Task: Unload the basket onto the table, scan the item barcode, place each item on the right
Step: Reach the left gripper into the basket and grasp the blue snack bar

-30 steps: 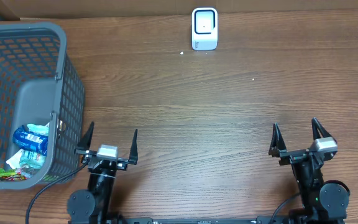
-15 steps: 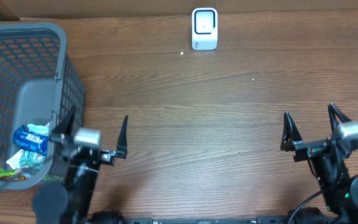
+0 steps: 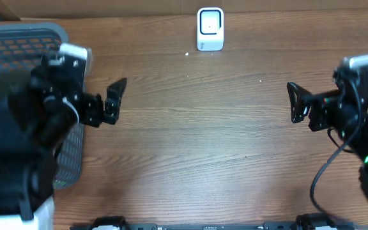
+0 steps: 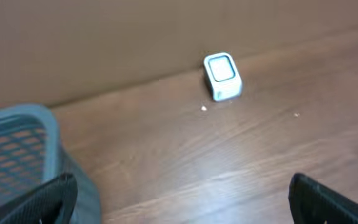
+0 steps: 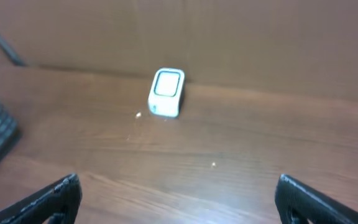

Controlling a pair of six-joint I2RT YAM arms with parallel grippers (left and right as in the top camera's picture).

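Hovering: left gripper [image 3: 115,99] released and empty, basket [image 3: 5,29] just beside it, likely to reach inside | right gripper [image 3: 292,102] released, empty, spare | scanner [image 3: 210,29] well ahead, between both.

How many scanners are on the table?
1. The scanner stands at the far edge of the table, centre. The basket is partly covered, so its contents are hidden.

table [image 3: 190,140]: brown wood grain, matt | scanner [image 3: 210,29]: smooth white plastic | basket [image 3: 11,27]: grey plastic mesh
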